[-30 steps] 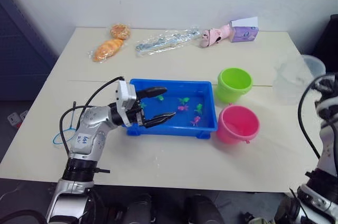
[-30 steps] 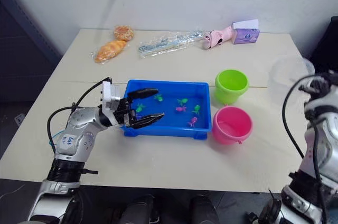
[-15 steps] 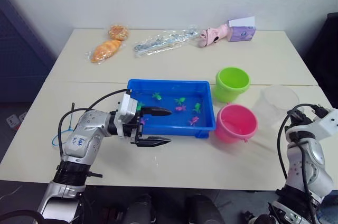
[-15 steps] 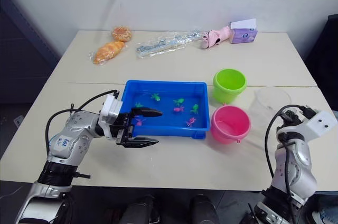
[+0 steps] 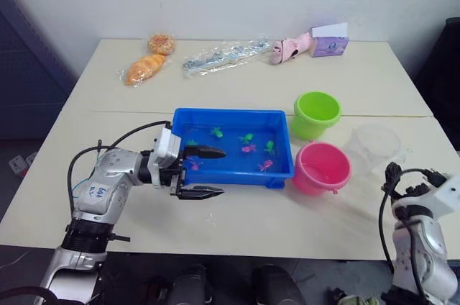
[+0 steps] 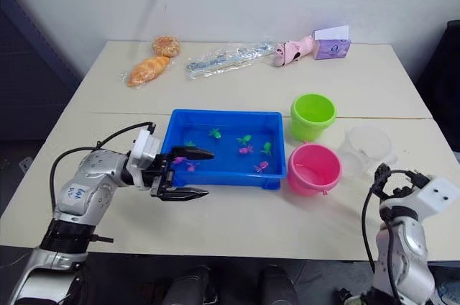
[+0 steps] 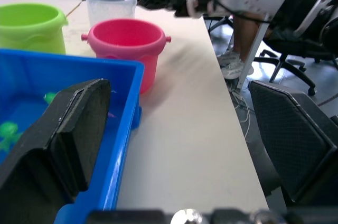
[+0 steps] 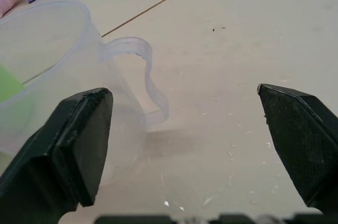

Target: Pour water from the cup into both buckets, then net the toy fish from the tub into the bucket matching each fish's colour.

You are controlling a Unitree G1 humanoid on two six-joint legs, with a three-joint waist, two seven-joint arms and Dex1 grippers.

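The left jaws point(image 5: 203, 172) gape wide and hold nothing, straddling the near left corner of the tub point(image 5: 228, 115): one finger reaches over the water inside, the other hangs over the bare counter point(image 5: 237, 222) in front of the rim. The right jaws point(image 8: 185, 145) are spread wide too, empty, sitting low near the counter's near right edge just beside the cup point(image 5: 375, 143). In the right wrist view the cup's handle point(image 8: 142, 76) stands between the two fingers, untouched.

The cup stands upright on the counter, right of the pink bucket point(image 5: 323, 167) and apart from it. The pink bucket sits just off the tub's near right corner; the green bucket point(image 5: 317, 114) stands behind it, close to the tub's far right corner. Several small fish point(image 5: 248, 144), green and pink, lie scattered in the tub's water.

Along the far edge of the counter lie two wrapped bread rolls point(image 5: 146, 66), a clear plastic packet point(image 5: 224, 56), a pink soft toy point(image 5: 290, 49) and a purple box point(image 5: 329, 42).
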